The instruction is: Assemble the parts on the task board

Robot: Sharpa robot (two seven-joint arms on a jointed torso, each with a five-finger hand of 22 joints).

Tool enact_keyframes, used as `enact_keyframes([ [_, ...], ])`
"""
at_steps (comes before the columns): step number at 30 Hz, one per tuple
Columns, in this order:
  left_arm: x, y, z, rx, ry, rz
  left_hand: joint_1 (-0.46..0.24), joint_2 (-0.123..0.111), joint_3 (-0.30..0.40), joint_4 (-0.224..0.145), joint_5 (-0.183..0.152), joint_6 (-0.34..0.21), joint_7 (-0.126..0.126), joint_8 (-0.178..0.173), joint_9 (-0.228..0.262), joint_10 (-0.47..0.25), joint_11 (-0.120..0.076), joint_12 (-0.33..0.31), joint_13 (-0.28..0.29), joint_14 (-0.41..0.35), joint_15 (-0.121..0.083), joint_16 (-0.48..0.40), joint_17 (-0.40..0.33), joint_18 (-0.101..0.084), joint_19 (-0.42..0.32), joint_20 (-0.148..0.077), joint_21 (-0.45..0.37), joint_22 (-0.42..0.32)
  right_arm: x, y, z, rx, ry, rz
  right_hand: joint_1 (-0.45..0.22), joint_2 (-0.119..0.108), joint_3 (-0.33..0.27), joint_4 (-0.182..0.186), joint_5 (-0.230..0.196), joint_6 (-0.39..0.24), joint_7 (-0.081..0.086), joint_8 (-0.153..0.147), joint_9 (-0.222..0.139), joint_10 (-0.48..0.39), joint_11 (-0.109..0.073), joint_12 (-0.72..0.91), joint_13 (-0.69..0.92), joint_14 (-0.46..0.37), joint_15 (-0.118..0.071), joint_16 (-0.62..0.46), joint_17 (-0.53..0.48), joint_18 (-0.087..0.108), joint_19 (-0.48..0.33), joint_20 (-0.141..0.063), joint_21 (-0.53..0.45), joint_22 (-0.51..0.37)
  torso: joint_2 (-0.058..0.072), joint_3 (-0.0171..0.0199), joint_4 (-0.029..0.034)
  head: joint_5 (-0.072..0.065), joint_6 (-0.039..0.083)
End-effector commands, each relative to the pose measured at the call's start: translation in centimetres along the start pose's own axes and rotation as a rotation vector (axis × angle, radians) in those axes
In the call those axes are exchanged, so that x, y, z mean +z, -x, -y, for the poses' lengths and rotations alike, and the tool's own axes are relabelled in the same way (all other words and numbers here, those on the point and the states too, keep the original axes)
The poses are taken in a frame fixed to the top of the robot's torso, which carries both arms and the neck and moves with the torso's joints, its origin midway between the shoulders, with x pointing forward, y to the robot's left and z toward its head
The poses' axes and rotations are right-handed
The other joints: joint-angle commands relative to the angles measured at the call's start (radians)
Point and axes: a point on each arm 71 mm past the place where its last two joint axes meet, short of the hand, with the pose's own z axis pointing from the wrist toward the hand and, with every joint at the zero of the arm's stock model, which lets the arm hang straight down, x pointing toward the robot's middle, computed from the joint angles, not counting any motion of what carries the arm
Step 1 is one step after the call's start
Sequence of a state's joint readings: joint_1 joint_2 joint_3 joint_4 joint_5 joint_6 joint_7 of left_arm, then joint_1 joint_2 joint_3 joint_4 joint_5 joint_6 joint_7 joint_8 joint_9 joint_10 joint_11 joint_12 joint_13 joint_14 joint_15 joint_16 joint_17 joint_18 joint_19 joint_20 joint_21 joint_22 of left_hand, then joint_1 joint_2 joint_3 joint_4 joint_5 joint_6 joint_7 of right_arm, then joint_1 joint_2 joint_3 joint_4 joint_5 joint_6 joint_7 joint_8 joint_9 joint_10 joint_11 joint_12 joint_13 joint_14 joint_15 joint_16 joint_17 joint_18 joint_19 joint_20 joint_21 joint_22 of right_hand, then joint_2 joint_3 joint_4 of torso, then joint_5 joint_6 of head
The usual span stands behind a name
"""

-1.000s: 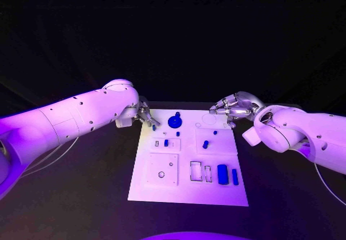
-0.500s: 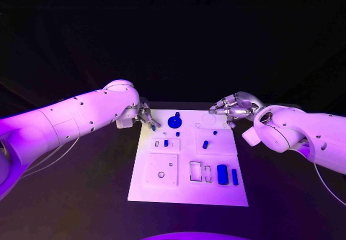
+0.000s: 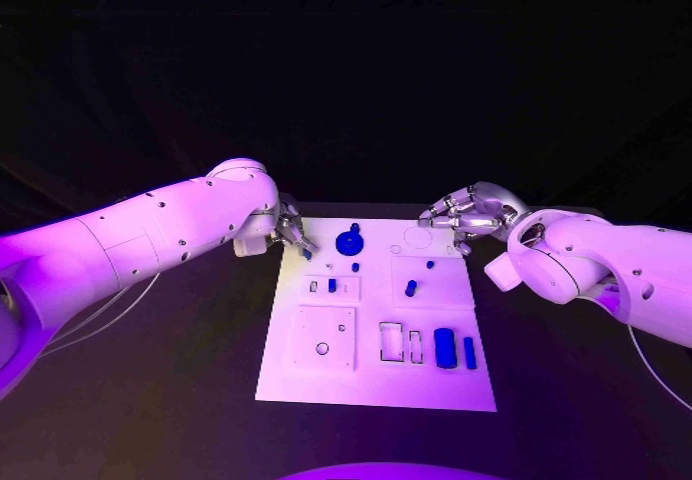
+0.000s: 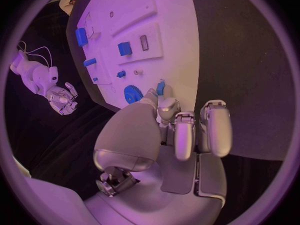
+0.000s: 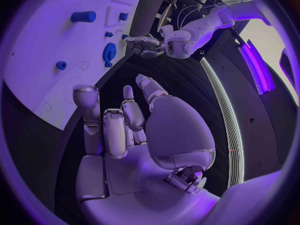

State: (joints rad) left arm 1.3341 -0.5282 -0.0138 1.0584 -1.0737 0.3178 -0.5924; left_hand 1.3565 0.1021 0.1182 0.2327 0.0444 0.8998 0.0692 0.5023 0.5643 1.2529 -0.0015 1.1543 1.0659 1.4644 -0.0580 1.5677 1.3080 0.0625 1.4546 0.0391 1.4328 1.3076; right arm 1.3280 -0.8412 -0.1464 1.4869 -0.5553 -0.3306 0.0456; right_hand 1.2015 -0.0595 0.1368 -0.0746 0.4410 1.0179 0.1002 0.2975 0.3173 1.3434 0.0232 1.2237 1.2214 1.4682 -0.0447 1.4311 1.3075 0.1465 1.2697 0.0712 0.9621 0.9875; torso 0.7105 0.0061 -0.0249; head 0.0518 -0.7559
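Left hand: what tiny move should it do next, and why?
Probably carry its piece a little inward over the task board. The left hand seems to pinch a small blue part at the board's far left edge, beside the blue gear, so it isn't seated anywhere yet. The right hand hovers open at the far right corner.
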Motion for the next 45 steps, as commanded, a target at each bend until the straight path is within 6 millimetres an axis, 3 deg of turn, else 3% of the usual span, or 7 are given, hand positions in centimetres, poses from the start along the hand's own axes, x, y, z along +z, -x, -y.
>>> enact_keyframes([
  [1, 0.0, -0.2, 0.2, -0.041, -0.020, -0.019, 0.049, 0.009, 0.047, -0.026, 0.006, -0.006, -0.004, -0.002, 0.001, -0.004, -0.006, -0.009, -0.003, 0.106, -0.008, 0.003, 0.263, -0.012, 0.002, -0.004, 0.005, 0.037, 0.0, -0.2, 0.0, -0.005, 0.007, -0.018, -0.005, 0.004, -0.002, 0.007, 0.005, -0.010, 0.000, 0.006, 0.002, -0.003, -0.001, -0.003, 0.001, -0.001, 0.007, -0.005, 0.058, -0.008, -0.009, 0.000, 0.001, 0.002, 0.000, 0.0001, 0.0006, 0.000, 0.000],
  [6, 0.0, -0.2, 0.1, -0.065, -0.026, -0.033, 0.084, -0.019, 0.148, -0.049, 0.006, -0.009, -0.001, 0.001, 0.002, -0.006, -0.004, -0.017, -0.009, 0.106, -0.008, 0.003, 0.263, -0.012, 0.002, -0.006, 0.005, 0.039, 0.0, -0.2, 0.0, -0.005, 0.006, -0.019, -0.005, 0.004, -0.002, 0.007, 0.005, -0.010, 0.000, 0.006, 0.002, -0.003, -0.001, -0.003, 0.001, -0.001, 0.007, -0.005, 0.058, -0.008, -0.009, 0.000, 0.001, 0.002, 0.000, 0.0004, -0.0001, 0.001, -0.001],
  [9, 0.0, -0.3, -0.1, -0.104, -0.031, -0.047, 0.048, -0.090, 0.302, -0.044, 0.012, -0.007, -0.001, 0.038, 0.032, 0.007, 0.000, -0.016, -0.011, 0.106, -0.014, 0.003, 0.263, -0.013, 0.004, -0.005, 0.007, 0.044, 0.0, -0.1, 0.0, -0.005, 0.006, -0.019, -0.005, 0.004, -0.002, 0.007, 0.005, -0.010, 0.000, 0.006, 0.002, -0.003, -0.001, -0.003, 0.001, -0.001, 0.007, -0.005, 0.058, -0.008, -0.009, 0.000, 0.001, 0.002, 0.000, 0.0002, 0.0000, 0.001, -0.002],
  [11, -0.1, -0.3, -0.2, -0.128, -0.035, -0.057, 0.029, -0.112, 0.356, -0.046, 0.008, -0.016, 0.000, 0.050, 0.045, 0.010, -0.005, -0.015, -0.010, 0.106, -0.011, 0.003, 0.263, -0.014, 0.005, -0.005, 0.008, 0.047, 0.0, -0.1, 0.0, -0.005, 0.005, -0.019, -0.005, 0.004, -0.002, 0.007, 0.005, -0.010, 0.000, 0.006, 0.002, -0.003, -0.001, -0.003, 0.001, -0.001, 0.007, -0.005, 0.058, -0.008, -0.009, 0.000, 0.001, 0.002, -0.001, 0.0007, -0.0001, 0.001, -0.001],
  [18, -0.7, -0.6, -0.8, -0.221, -0.063, -0.080, -0.020, -0.157, 0.493, -0.074, 0.005, -0.027, -0.002, 0.083, 0.077, 0.017, -0.006, -0.012, -0.011, 0.106, -0.008, 0.003, 0.263, -0.014, 0.007, -0.007, 0.010, 0.051, 0.0, -0.1, 0.0, -0.005, 0.004, -0.017, -0.005, 0.004, -0.002, 0.007, 0.005, -0.010, 0.000, 0.006, 0.002, -0.003, -0.001, -0.003, 0.001, -0.001, 0.007, -0.005, 0.058, -0.008, -0.009, 0.000, 0.001, 0.002, -0.001, 0.0010, 0.0025, 0.002, 0.001],
  [30, -3.2, -1.5, -1.3, -0.318, -0.127, -0.059, -0.058, -0.190, 0.572, -0.109, 0.004, -0.027, -0.007, 0.107, 0.099, 0.030, -0.010, -0.006, -0.008, 0.106, -0.012, 0.003, 0.263, -0.016, 0.012, -0.008, 0.015, 0.061, 0.0, 0.0, 0.1, -0.006, 0.002, -0.012, -0.004, 0.004, -0.002, 0.007, 0.006, -0.010, -0.001, 0.006, 0.003, -0.004, -0.001, -0.005, -0.001, -0.002, 0.007, -0.006, 0.056, -0.007, -0.011, 0.000, -0.001, 0.000, -0.001, 0.0016, 0.0003, 0.011, 0.000],
  [45, -3.8, -4.1, -2.0, -0.115, -0.148, 0.077, -0.069, -0.214, 0.608, -0.130, 0.004, -0.022, -0.011, 0.118, 0.108, 0.041, -0.014, -0.003, -0.006, 0.106, -0.015, 0.003, 0.263, -0.018, 0.017, -0.010, 0.020, 0.071, 0.0, 0.0, 0.1, -0.006, 0.004, -0.012, -0.005, 0.004, -0.003, 0.008, 0.007, -0.011, 0.000, 0.006, 0.003, -0.003, -0.001, -0.005, 0.000, -0.002, 0.007, -0.006, 0.056, -0.008, -0.010, 0.000, 0.001, 0.002, -0.002, -0.0004, 0.0028, 0.015, -0.008],
])
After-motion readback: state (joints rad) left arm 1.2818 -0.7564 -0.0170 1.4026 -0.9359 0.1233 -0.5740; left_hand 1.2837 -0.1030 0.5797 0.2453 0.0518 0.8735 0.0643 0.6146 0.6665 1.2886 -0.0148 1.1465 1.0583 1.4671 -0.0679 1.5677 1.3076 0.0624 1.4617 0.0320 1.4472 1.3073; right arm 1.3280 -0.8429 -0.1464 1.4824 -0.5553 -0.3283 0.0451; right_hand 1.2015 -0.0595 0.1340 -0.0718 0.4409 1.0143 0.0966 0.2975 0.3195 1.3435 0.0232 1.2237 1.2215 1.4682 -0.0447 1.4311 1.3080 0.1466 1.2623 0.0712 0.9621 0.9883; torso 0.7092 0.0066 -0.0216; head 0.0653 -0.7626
